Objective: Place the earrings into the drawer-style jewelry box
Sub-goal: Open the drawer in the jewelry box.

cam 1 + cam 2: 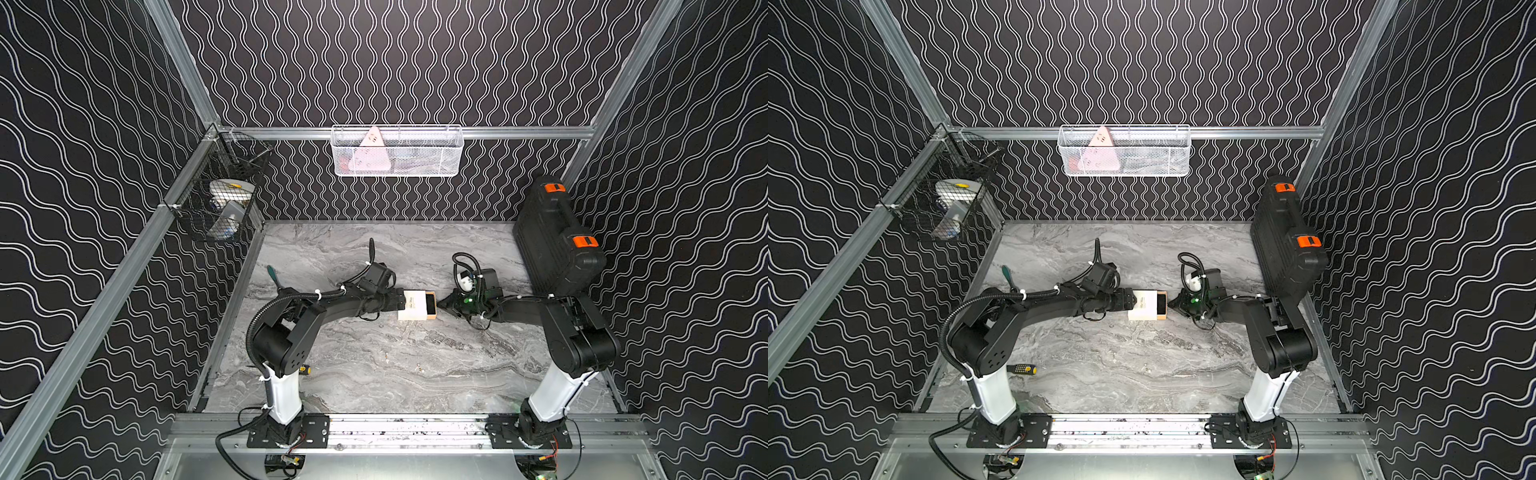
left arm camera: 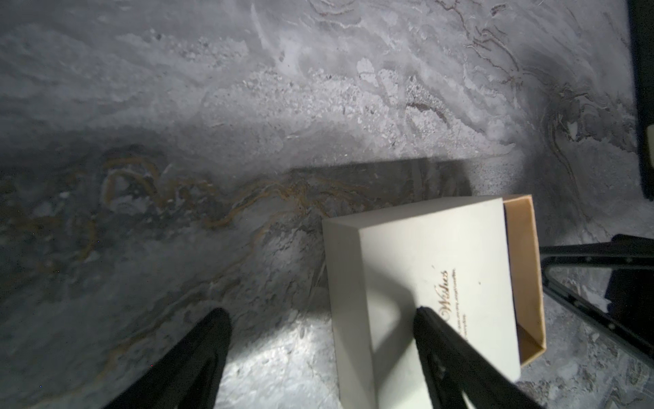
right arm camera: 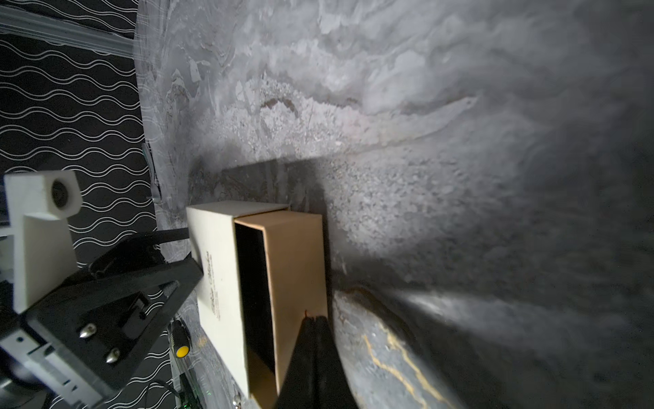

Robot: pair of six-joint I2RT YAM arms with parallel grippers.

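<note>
Marble table (image 1: 353, 374): earrings (image 1: 419, 368) in both top views and at the right wrist view's bottom edge; jewelry box (image 2: 424, 265) in all

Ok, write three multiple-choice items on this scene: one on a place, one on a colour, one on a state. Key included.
1. The two earrings lie: A) in the tray; B) on the table, apart from the box; C) on top of the box.
2. The latches on the black case are: A) orange; B) green; C) white.
3. The box's tray is: A) pushed fully in; B) partly slid out; C) lying apart from the box.
Key: 1 B, both specks glint on bare marble; 2 A, both show orange in both top views; 3 B, its black lining shows beyond the box's open end.
</note>
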